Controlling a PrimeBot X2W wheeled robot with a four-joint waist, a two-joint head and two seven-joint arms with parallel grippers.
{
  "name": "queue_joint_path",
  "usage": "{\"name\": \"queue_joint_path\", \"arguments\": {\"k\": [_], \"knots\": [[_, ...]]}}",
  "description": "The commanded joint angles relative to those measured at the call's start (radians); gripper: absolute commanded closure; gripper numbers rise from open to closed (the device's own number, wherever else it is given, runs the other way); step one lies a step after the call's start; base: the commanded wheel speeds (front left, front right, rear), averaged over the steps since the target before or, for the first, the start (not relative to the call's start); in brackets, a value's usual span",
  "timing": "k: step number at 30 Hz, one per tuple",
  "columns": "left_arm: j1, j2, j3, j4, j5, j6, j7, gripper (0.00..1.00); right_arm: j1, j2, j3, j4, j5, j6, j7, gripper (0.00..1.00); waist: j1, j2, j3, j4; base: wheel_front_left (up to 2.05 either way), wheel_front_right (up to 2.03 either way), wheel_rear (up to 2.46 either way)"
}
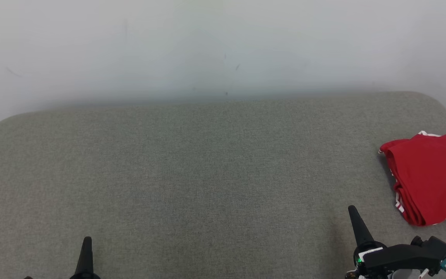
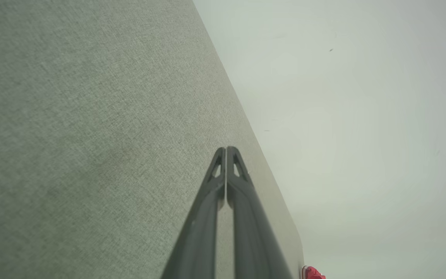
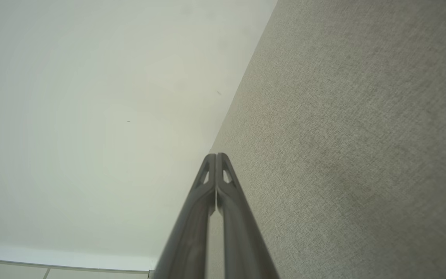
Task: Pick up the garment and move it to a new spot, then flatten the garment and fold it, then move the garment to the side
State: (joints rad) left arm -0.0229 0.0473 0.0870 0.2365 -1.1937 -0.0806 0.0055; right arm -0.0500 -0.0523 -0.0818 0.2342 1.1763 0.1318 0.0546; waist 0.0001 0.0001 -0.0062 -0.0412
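The red garment point(image 1: 430, 180) lies folded into a compact bundle at the right-hand end of the grey-green cloth-covered surface point(image 1: 207, 174), close to its rounded far corner, and the head view's right edge cuts part of it off; white trim shows along its left folds and at its top edge, and part of a dark, white-outlined marking shows on its upper face. Neither gripper touches it. The right gripper point(image 1: 352, 212) stands at the lower right of the head view, its two dark fingers pressed together into a single tapering point that aims up the picture, holding nothing; the garment is near it, to the right and farther from the robot, with a strip of bare cloth between them. The left gripper point(image 1: 87, 242) stands at the lower left, likewise closed to one point and empty, well apart from the garment. In the left wrist view the left gripper point(image 2: 226, 149) has its fingertips meeting with no gap above the surface point(image 2: 91, 135), and a small red bit of the garment point(image 2: 313, 273) peeps in at the bottom edge, just past the surface's border. In the right wrist view the right gripper point(image 3: 216, 155) has its tips touching in the same way over bare cloth. A pale, plain wall point(image 1: 207, 46) rises behind the surface
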Motion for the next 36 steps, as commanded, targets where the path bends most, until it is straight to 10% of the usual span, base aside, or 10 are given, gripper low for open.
{"name": "queue_joint_path", "arguments": {"k": [1,36], "knots": [[-0.021,0.004,0.005,-0.004,-0.033,-0.009,0.007,1.00,-0.019,0.002,-0.003,-0.005,0.028,-0.001,0.006,1.00,0.0000,-0.0001,0.000,0.001,0.00,0.00,0.00],[-0.072,0.004,0.022,0.006,-0.309,-0.041,0.082,1.00,-0.050,0.003,-0.024,0.006,0.320,-0.002,0.045,1.00,0.0000,-0.0001,0.006,0.028,0.00,0.00,0.00]]}}
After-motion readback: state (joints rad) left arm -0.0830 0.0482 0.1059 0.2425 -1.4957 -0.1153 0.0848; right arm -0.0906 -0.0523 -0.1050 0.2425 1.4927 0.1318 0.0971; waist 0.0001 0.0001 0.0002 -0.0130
